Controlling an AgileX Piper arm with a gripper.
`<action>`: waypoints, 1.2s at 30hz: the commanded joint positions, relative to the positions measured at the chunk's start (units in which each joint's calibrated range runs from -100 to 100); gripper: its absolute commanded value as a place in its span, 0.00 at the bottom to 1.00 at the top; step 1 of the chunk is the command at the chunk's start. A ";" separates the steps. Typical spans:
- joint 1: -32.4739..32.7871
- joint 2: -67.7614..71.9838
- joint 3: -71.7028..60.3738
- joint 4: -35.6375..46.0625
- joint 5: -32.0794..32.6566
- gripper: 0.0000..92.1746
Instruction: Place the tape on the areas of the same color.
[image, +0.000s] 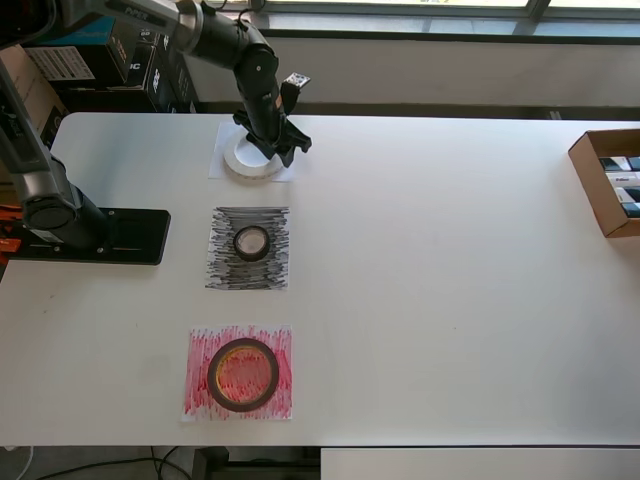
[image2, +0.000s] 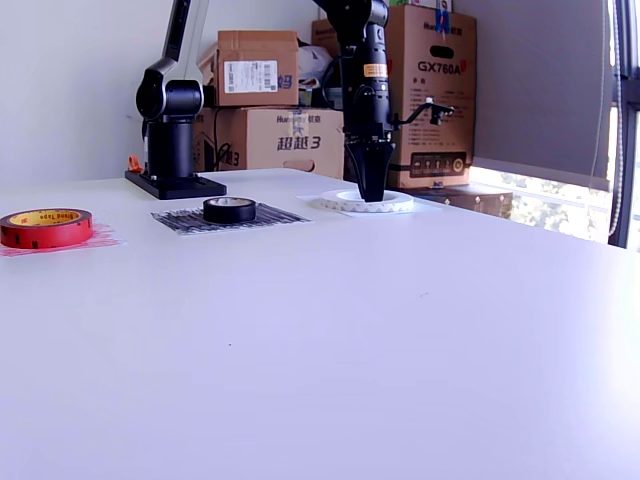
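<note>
While the red tape (image: 242, 374) and black tape (image: 251, 242) already rest on their matching sheets at six o'clock and centre of the desk (image: 450, 300), the tool (image: 272, 147), fingers opening, is apparently releasing the white tape (image: 248, 162) on the white sheet (image: 222, 165) at twelve o'clock.

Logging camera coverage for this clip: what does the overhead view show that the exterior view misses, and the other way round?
Only the overhead view shows the open cardboard box at the table's right edge and the full outlines of the white sheet, black sheet and red sheet. Only the exterior view shows each roll's height. Both show the gripper down at the white tape, the black tape and the red tape, each on its matching sheet.
</note>
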 joint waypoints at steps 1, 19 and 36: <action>0.53 -0.64 -0.22 -0.19 -0.30 0.56; 1.24 -2.60 -15.12 0.65 9.44 0.56; -11.31 -21.03 -10.49 -0.11 32.53 0.56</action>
